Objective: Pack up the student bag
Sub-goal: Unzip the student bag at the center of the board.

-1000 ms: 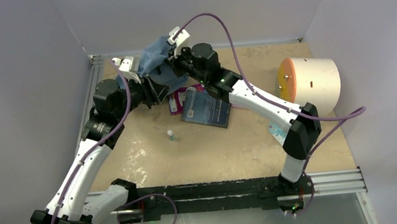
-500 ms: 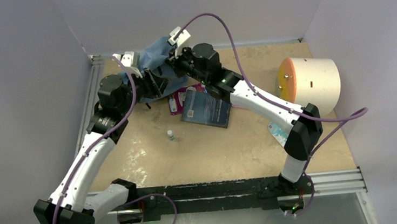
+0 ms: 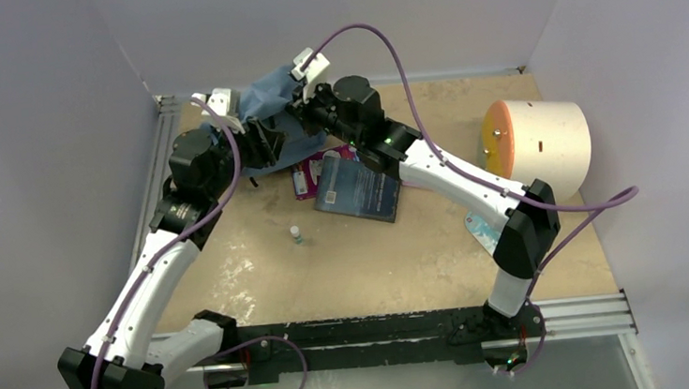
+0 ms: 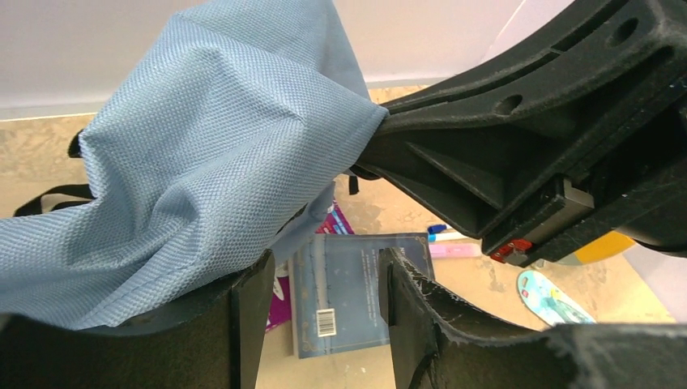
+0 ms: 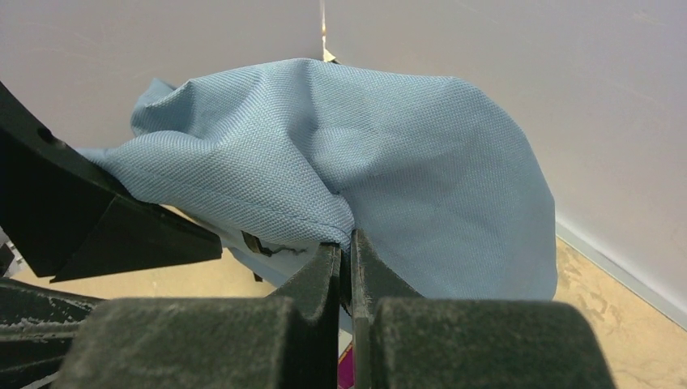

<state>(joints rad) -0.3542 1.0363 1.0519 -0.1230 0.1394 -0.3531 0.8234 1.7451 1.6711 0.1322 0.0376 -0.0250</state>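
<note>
The student bag [image 3: 266, 93] sits at the far left of the table [image 3: 375, 267], close to the back wall. Its grey-blue fabric is bunched and raised off the surface.

The right gripper [image 3: 301, 114] reaches in from the right, with its jaws pressed together on a fold of the cloth. In the right wrist view the two fingertips [image 5: 344, 247] meet with the bag's hem [image 5: 267, 223] nipped between them, and the rest of the bag [image 5: 389, 162] billows above and to the right. From the left wrist camera the same pinch shows where the fabric [image 4: 202, 138] tapers into the tip of the right gripper [image 4: 381, 121].

The left gripper [image 3: 256, 146] is just beside the bag on its near-left side, with its jaws spread. In its own camera the gap between the fingers [image 4: 320, 271] holds nothing, and the cloth drapes over the top of the left-hand finger [image 4: 247, 308].

A dark blue book [image 3: 357, 189] lies flat on the table just near of the bag, with a magenta item [image 3: 305, 179] touching its left edge. A small bottle [image 3: 296, 234] stands upright nearer still, apart from the book. A white cylinder with an orange face [image 3: 539, 145] lies on its side at the far right, well apart from the bag. A flat, colourful oval piece [image 4: 544, 296] lies on the table to the right of the book.
</note>
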